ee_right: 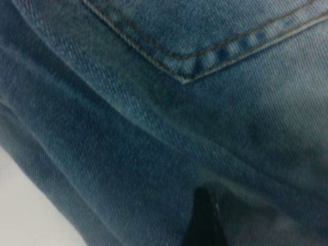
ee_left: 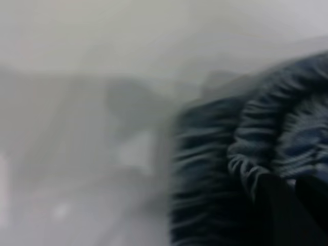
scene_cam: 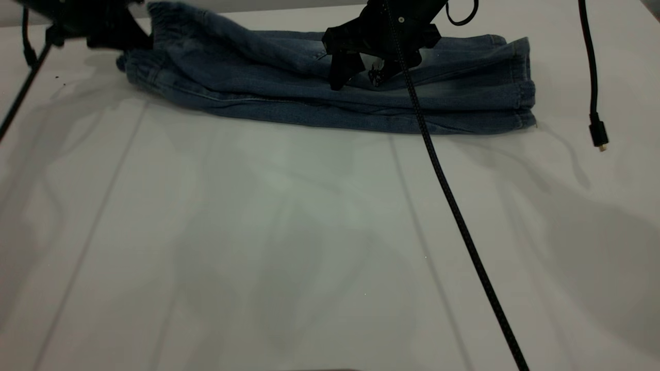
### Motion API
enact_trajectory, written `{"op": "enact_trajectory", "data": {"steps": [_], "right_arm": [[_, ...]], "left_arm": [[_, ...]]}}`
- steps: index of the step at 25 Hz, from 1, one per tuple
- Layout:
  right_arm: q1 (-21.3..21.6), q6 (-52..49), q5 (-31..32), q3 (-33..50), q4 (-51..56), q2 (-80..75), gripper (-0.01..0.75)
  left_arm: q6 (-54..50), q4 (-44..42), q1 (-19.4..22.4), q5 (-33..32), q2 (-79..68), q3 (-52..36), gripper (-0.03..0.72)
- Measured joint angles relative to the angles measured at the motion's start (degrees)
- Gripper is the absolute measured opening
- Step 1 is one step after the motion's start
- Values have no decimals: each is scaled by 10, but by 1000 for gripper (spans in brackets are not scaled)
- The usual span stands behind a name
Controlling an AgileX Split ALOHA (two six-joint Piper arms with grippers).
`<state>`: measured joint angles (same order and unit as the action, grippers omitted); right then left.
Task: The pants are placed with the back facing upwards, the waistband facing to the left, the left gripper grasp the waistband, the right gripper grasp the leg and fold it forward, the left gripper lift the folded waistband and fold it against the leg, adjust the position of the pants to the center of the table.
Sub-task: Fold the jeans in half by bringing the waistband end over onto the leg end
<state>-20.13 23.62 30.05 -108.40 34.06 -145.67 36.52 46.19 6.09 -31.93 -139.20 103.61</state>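
A black cable (scene_cam: 454,206) crosses the bare table (scene_cam: 258,232). Behind, the folded pants (scene_cam: 330,82) lie lengthwise — left gripper (scene_cam: 111,31) clamps the waistband (scene_cam: 154,31) for lifting; right gripper (scene_cam: 361,72) hovers with fingers apart.

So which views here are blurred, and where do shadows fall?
Left wrist view: heavily blurred, the ruched waistband soft. Right wrist view: slightly soft on the pants. Exterior view: sharp, with broad arm shadows across the table.

pants (scene_cam: 330,87): 1 | grippers: 2 | table (scene_cam: 289,247): 1 | hanging cables: 4
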Motion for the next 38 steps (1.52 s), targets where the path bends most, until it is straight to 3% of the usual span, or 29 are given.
{"op": "enact_trajectory", "data": {"steps": [9, 15, 22, 30, 38], "right_arm": [[-7, 18, -8, -2, 30, -4, 465], [-43, 71, -8, -2, 80, -5, 465], [-52, 102, 35, -1, 94, 12, 465], [34, 92, 130, -1, 60, 145, 465], [125, 74, 187, -1, 45, 208, 465]], "left_arm": [[5, -10, -12, -110, 38, 91, 52], [5, -17, -28, -167, 59, 141, 50], [-5, -50, -49, -197, 88, 169, 50], [-15, -56, -66, -232, 94, 192, 50], [-11, -58, -146, -234, 95, 211, 50]]}}
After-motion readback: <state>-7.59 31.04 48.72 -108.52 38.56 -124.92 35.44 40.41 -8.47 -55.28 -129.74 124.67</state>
